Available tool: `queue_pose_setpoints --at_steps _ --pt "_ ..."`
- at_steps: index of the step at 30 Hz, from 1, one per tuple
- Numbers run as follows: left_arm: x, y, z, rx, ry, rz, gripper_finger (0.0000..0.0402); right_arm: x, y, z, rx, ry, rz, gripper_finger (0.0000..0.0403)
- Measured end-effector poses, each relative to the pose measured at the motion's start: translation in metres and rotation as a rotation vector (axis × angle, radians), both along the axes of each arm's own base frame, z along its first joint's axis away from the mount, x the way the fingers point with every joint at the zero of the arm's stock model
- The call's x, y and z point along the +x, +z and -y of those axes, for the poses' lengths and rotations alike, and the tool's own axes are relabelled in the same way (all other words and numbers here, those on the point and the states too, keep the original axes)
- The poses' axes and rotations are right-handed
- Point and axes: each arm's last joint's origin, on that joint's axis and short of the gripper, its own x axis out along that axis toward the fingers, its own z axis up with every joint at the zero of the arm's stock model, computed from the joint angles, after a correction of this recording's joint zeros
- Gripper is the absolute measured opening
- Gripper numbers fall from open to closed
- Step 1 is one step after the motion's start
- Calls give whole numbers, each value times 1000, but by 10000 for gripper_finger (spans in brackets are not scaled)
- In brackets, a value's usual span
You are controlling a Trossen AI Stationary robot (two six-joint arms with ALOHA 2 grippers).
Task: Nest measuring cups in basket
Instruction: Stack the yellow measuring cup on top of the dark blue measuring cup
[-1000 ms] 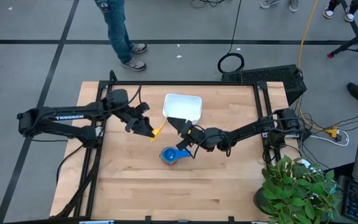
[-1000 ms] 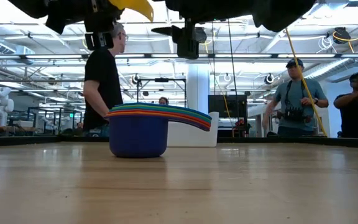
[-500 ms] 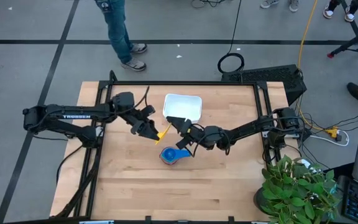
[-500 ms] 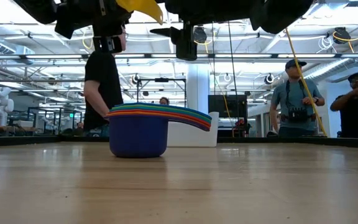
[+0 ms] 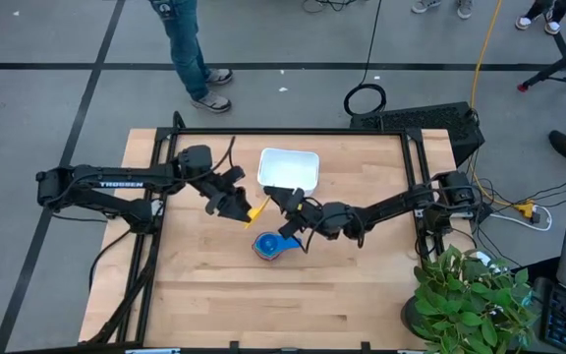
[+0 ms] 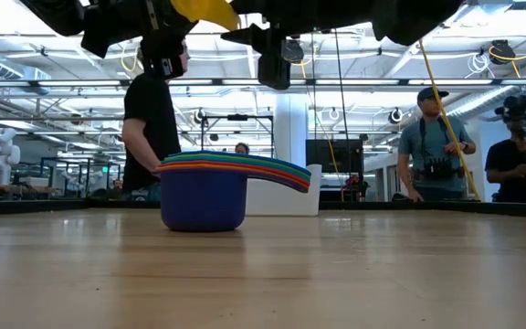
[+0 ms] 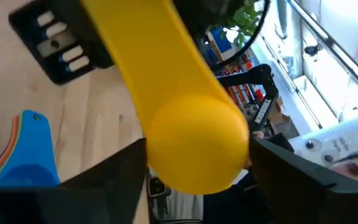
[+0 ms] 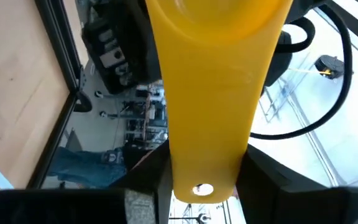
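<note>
A yellow measuring cup (image 5: 254, 209) hangs in the air between my two grippers, left of the table's middle. My left gripper (image 5: 243, 208) has its bowl (image 7: 197, 149) and my right gripper (image 5: 269, 202) has its handle (image 8: 207, 112); only the right is shut on it, and the left is opening. A stack of nested cups (image 5: 268, 245), the blue one outermost, stands on its base on the table just nearer than the grippers, handles fanned to the right (image 6: 281, 172). The white basket (image 5: 289, 169) sits at the far middle of the table. My left gripper is opening around the yellow cup's round bowl (image 7: 166, 155), reaching in level from the table's left. The cup is clear of the table, its handle pointing away toward the other arm. My right gripper pinches the handle's free end by the hanging hole (image 8: 202, 188), one finger (image 8: 148, 186) on each long edge. It comes in about level from the table's right, fingers along the handle. The cup is clear of the table.
Several people stand beyond the table's far edge (image 6: 153, 119) (image 6: 436, 146). A potted plant (image 5: 470, 295) stands off the near right corner. Bare wood lies near and to the left of the stack.
My left gripper has moved the yellow cup slightly toward the table's right, its handle already at my right gripper, and is now opening. My right gripper has stayed in place and closed on the cup's handle. The stack has kept still.
</note>
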Motion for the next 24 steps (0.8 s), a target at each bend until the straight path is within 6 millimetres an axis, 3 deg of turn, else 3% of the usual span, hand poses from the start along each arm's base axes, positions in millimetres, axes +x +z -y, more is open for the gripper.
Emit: queue_pose_setpoints --at_steps 6,12,16,20,24 --pt "-1 1 -5 52 15 48 331 -1 -3 -7 14 18 -11 120" --pt "-10 8 -21 121 79 113 333 -4 -3 -26 139 72 47 124" --pt "-19 14 -32 202 128 177 314 -8 -3 -40 329 62 144 123" --pt "-29 20 -39 294 205 215 289 -8 -1 -43 629 -12 316 123" --pt "-37 22 -44 399 320 217 264 -9 7 -40 925 48 285 123"
